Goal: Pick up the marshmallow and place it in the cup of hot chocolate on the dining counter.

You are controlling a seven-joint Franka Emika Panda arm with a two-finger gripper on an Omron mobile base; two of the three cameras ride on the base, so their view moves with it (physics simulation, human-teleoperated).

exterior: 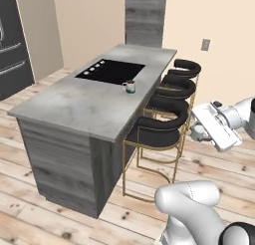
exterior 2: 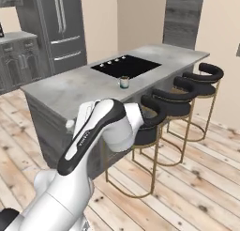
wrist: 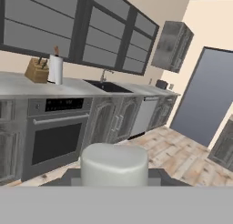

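- Holding: the marshmallow (wrist: 114, 165) sat pinched between my gripper (exterior: 199, 133) fingers, clear of the counter.
- Step: carrying, judged about halfway.
- Ahead: cup of hot chocolate (exterior: 130, 86) stood beside the cooktop (exterior: 110, 70) on the dining counter (exterior: 74, 107); I needed to reach over it.

Base cams L/R: behind arm, high, angled down, mid-range; both share worktop (exterior: 74, 104), stools (exterior 2: 187, 91). Hand cam: low, faces wall cabinets (wrist: 113, 118).
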